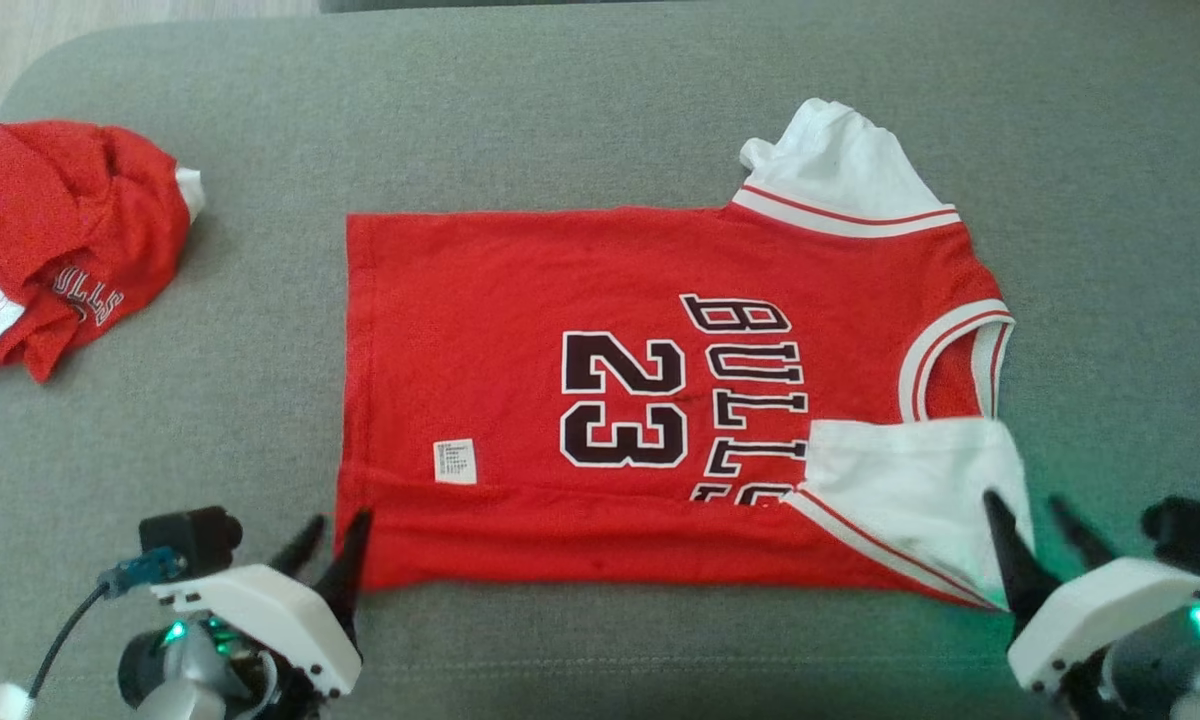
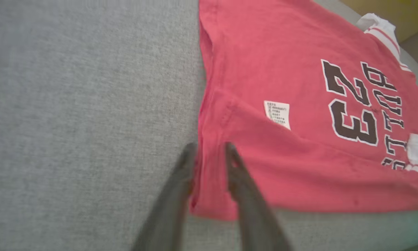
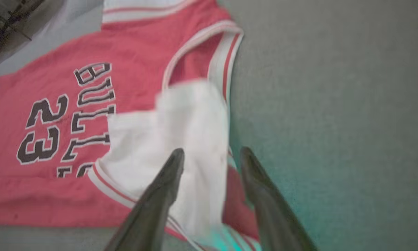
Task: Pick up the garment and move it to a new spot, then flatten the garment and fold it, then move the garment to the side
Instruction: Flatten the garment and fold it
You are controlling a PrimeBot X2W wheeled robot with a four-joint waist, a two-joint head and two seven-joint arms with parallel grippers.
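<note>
Your red jersey [image 1: 520, 300] lies flat on the grey cushion [image 1: 600, 110], its near edge folded over; your left gripper [image 1: 338, 520] rests with fingers parted at its near left corner, your right gripper [image 1: 1022, 500] spread wide at the white sleeve, neither grasping

Left claw [image 1: 340, 520] at near left, fingers parted a little, pointing far. Right claw [image 1: 1022, 500] at near right, fingers spread wider, pointing far.
</note>
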